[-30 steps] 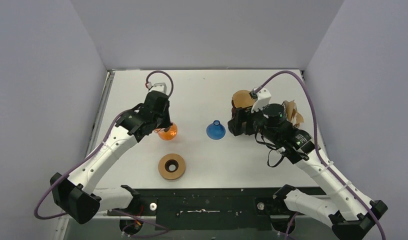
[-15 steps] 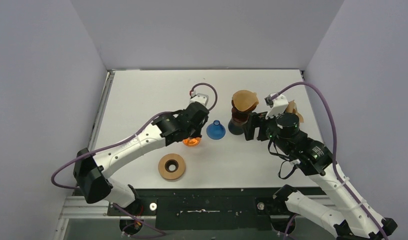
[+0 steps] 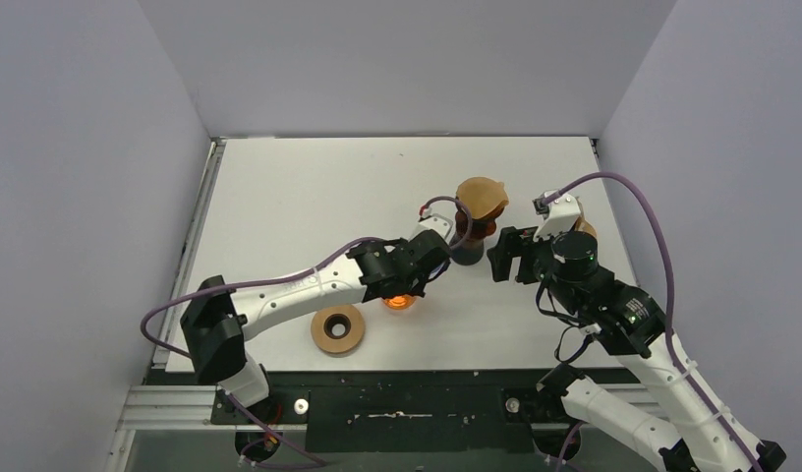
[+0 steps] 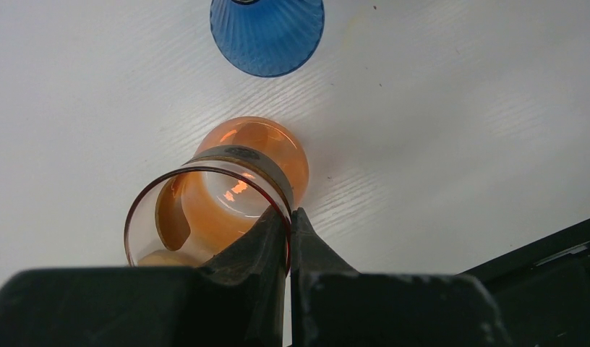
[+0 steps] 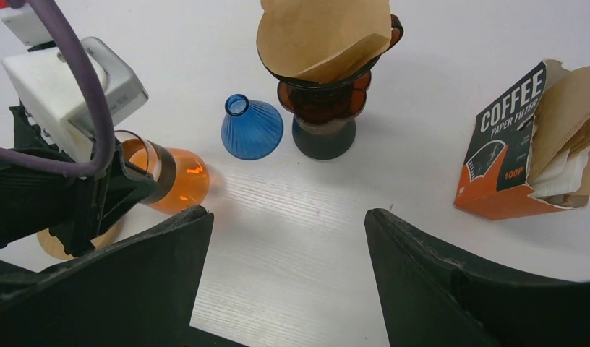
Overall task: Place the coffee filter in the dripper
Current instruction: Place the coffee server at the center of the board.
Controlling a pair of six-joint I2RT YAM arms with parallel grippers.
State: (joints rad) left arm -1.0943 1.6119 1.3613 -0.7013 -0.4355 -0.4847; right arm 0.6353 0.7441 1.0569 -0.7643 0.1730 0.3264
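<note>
Left claw point(image 4: 288, 217): clamped on the rim of the orange glass carafe point(image 4: 256, 152), 1 finger inside the mouth and 1 outside; the carafe is tilted.
Right claw point(image 5: 285, 224): spread wide, holding nothing, above the desk point(image 3: 309, 187).
Coffee filter point(image 5: 321, 32): seated in the brown dripper point(image 5: 325, 101), paper edge standing above the rim.
Blue funnel point(image 5: 251, 130): mouth down, just beside the dripper, between it and the carafe.
Filter box point(image 5: 505, 159): open, apart from the dripper.
Wooden ring point(image 3: 338, 327): flat near the desk's front edge.

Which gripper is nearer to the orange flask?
Left. The left gripper is shut on the rim of the flask. The right gripper is apart from it, open, over by the dripper.
</note>
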